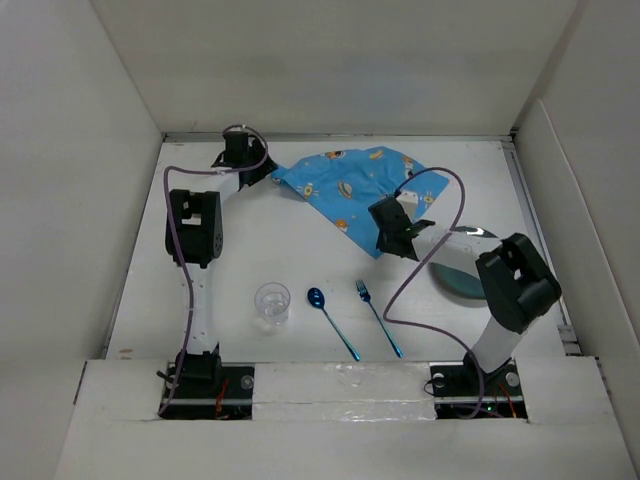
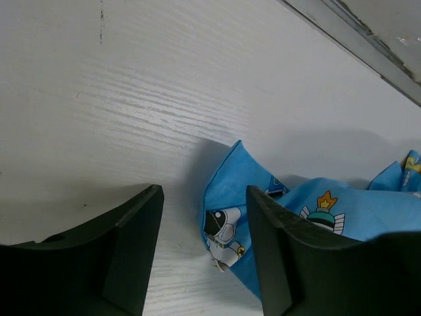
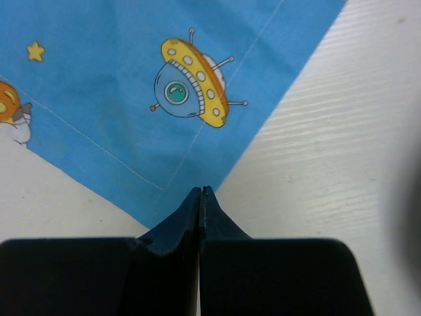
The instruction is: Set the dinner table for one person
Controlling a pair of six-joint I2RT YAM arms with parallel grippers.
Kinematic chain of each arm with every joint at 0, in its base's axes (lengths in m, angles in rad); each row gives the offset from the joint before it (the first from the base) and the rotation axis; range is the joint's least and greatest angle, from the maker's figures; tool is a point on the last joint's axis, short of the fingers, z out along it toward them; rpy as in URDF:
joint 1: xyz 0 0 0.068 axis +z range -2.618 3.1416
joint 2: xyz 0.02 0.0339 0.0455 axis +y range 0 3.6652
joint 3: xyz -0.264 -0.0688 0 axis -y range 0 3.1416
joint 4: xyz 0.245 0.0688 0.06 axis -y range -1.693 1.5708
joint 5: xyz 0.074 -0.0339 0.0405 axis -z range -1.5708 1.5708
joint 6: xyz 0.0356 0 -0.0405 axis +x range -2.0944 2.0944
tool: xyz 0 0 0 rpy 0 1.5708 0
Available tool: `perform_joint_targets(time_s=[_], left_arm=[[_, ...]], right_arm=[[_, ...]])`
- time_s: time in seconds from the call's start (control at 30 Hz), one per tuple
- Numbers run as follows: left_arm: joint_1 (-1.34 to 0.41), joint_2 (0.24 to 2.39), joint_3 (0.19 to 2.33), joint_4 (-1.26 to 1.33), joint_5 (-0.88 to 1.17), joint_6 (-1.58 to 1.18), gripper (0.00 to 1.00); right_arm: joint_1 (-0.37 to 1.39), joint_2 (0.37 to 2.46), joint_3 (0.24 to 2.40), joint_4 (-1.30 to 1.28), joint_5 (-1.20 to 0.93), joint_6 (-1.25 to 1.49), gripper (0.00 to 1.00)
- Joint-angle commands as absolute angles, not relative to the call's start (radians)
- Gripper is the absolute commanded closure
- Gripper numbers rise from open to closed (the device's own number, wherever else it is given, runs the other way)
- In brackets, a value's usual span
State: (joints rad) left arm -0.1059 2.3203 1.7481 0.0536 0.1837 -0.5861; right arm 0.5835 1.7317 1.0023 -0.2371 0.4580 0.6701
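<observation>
while shut above placemat (image 3: pixel 99 85), right gripper (image 3: pixel 200 191) low over dinner table (image 3: pixel 329 131)

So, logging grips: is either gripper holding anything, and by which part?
The right gripper is shut above one corner of the blue placemat, holding nothing. The left gripper straddles another corner, jaws open, not holding.

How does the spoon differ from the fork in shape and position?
The spoon ends in a rounded bowl; the fork ends in tines. The spoon lies next to the glass; the fork lies farther right. Both are shiny blue and slant the same way, heads at the far end.
</observation>
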Motion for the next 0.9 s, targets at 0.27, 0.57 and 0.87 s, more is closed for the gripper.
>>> perform_joint_targets(time_s=[0.27,0.57,0.87], left_arm=[[-0.135,2.382,1.812,0.003,0.219,-0.56,0.6],[-0.135,2.522,2.035,-0.118,0.196,-0.52,0.61],[-0.117,2.426,1.915,-0.034,0.183,-0.541,1.0]], right_arm=[[0.482,1.551,0.976,-0.207,0.427,0.609,1.0],[0.574,1.6,0.894,-0.144,0.327,0.632,0.42],[0.637,1.689,0.942,-0.147,0.328,0.641,0.35]])
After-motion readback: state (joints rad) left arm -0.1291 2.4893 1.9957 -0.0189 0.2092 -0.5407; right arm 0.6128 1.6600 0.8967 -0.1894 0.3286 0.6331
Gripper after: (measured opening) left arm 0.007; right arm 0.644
